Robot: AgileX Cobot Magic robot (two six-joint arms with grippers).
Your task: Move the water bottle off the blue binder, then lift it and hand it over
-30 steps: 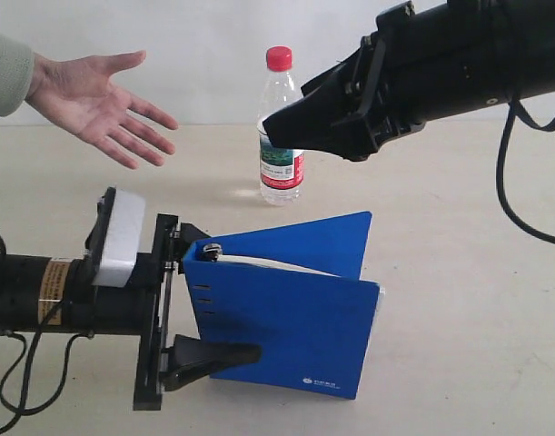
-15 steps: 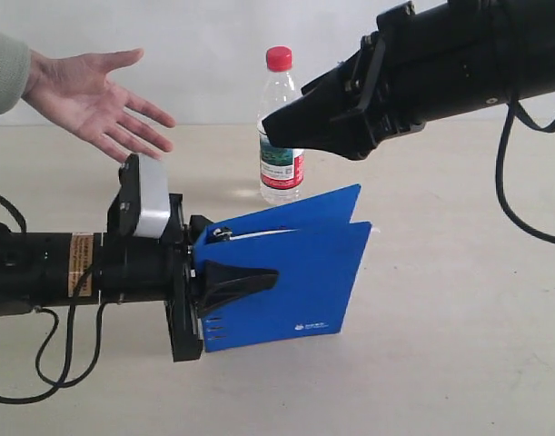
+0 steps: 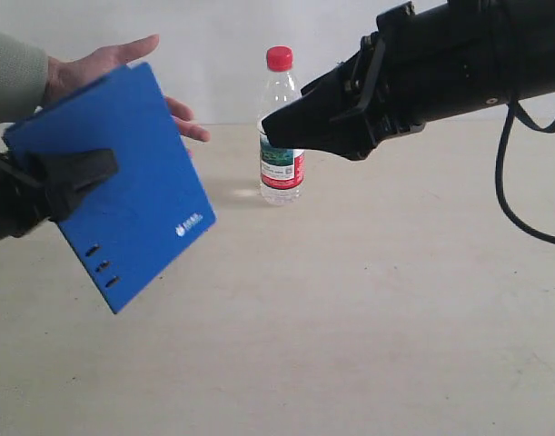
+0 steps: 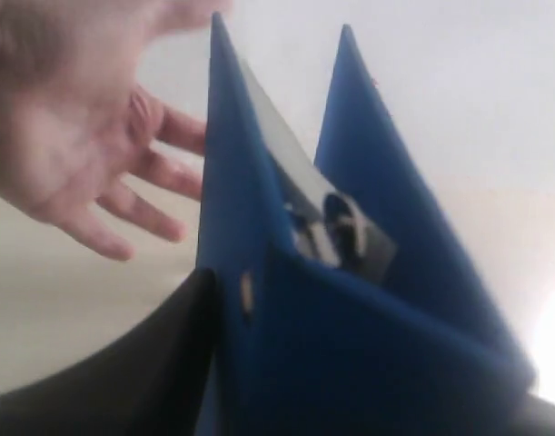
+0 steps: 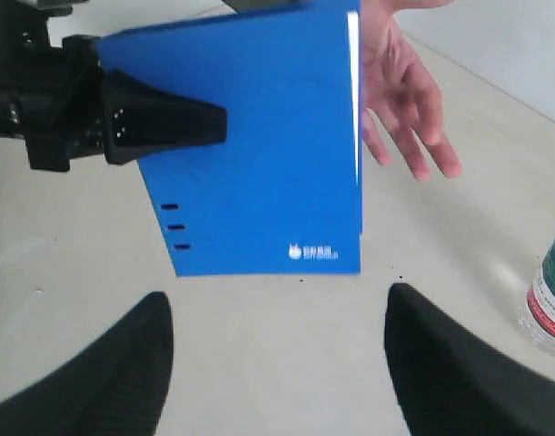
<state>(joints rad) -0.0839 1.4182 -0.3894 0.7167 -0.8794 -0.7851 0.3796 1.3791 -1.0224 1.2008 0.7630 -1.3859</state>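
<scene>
The blue binder (image 3: 123, 182) hangs tilted in the air at the left, and my left gripper (image 3: 100, 168) is shut on its spine edge. One black finger (image 4: 141, 363) lies against the cover (image 4: 350, 345), whose leaves stand slightly apart. The water bottle (image 3: 282, 168) with its red cap stands upright on the table at the back centre, apart from the binder. My right gripper (image 3: 291, 127) hovers open in front of the bottle, covering part of it. In the right wrist view my right gripper (image 5: 277, 309) holds nothing, with the binder (image 5: 259, 145) ahead and the bottle (image 5: 550, 291) at the edge.
A person's open hand (image 3: 104, 64) reaches in from the upper left, just behind the binder's top edge, fingers (image 4: 68, 136) spread beside the cover. The beige tabletop (image 3: 350, 318) lies below. A black cable (image 3: 509, 182) loops down from the right arm.
My left gripper has carried the binder up and to the left, off the table, to the person's hand. The right arm and the bottle have not moved.
</scene>
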